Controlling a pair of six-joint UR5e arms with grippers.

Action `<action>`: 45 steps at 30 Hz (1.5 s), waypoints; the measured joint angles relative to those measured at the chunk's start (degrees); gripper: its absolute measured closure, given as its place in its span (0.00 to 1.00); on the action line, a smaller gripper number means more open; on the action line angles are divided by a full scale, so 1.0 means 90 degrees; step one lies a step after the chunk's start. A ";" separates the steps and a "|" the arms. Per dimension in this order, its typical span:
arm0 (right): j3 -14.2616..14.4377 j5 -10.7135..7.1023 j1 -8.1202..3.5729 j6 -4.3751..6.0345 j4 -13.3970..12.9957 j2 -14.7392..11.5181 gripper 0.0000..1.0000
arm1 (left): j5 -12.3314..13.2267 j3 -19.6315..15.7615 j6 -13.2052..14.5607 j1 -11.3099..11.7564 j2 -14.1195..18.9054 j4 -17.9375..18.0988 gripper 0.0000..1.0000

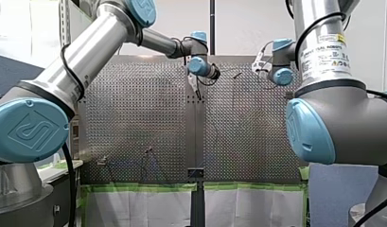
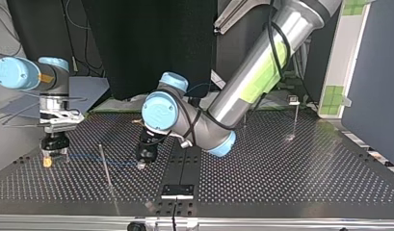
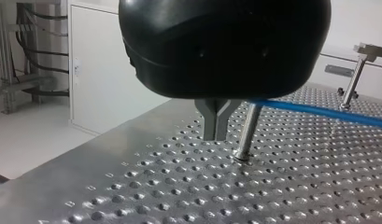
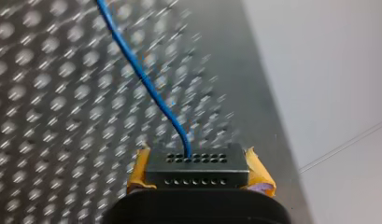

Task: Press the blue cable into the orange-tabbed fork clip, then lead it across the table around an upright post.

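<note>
1. My left gripper hangs tip-down just above the perforated table. Its metal fingers are pressed together into one narrow wedge.
2. The blue cable leaves from right behind those fingers and runs off taut across the plate, so I read my left jaws as pinching it. The contact itself is hidden by the gripper body.
3. An upright post stands in the table just beside my left fingertips, close but apart from them. The cable crosses it near its upper part; I cannot tell on which side it passes.
4. A second post with a flat cross-piece on top stands well apart, further along the plate.
5. In the right wrist view, my right gripper shows as one black block with yellow pads at its flanks and no gap in it. The cable enters at its midline, so these jaws are clamped on the cable.
6. From there the cable curves away low over the holes of the plate.
7. In the top view the cable is strung between my two grippers at that view's left half, with the thin post between them.
</note>
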 joint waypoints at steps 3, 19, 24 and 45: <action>0.0006 0.0000 -0.0009 -0.0018 0.0041 0.0160 1.00 | 0.0031 0.0001 -0.0028 -0.0010 -0.0122 0.0029 1.00; 0.0086 0.0018 -0.0059 -0.0078 0.0159 0.1190 1.00 | -0.0065 0.0001 -0.0049 -0.0003 -0.0526 0.0049 0.92; 0.0109 0.0095 -0.0062 -0.0170 0.0171 0.1522 1.00 | -0.0093 0.0001 -0.0049 0.0005 -0.0642 0.0039 0.85; 0.0228 0.0482 -0.0062 -0.0509 -0.0032 0.2619 1.00 | -0.0389 0.0001 -0.0071 -0.0016 -0.0759 0.0010 0.14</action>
